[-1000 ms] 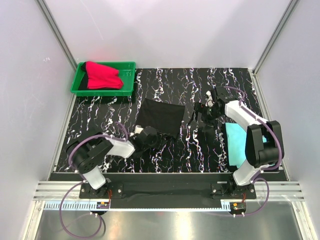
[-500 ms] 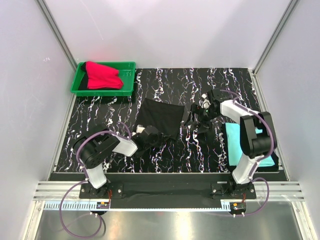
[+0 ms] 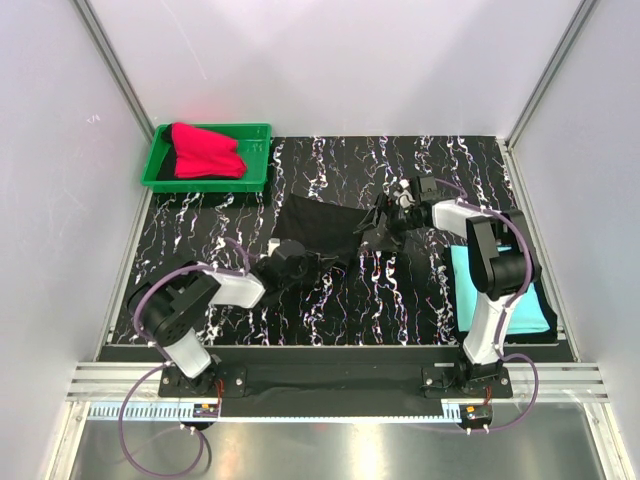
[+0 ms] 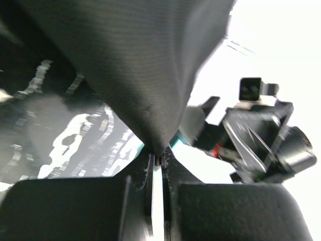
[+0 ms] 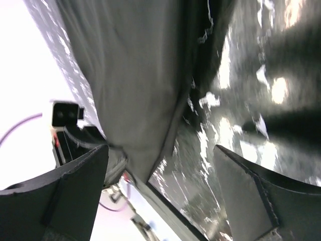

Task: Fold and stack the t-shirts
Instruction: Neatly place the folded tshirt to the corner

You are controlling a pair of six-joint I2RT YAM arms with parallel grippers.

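Black shirt mid-table; green tray far-left corner.

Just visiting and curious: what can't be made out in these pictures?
Top view: the right arm covers part of the turquoise t-shirt, so its fold is unclear.
Top view: the red t-shirt hides most of the green tray inside.
Right wrist view: blur; whether the right gripper touches the black t-shirt cannot be told.

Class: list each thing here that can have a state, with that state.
black t-shirt, partly folded, one corner pinched
turquoise t-shirt, folded flat
red t-shirt, bunched in green tray
green tray, holding red t-shirt
left gripper, shut on black t-shirt
right gripper, open at black t-shirt's edge
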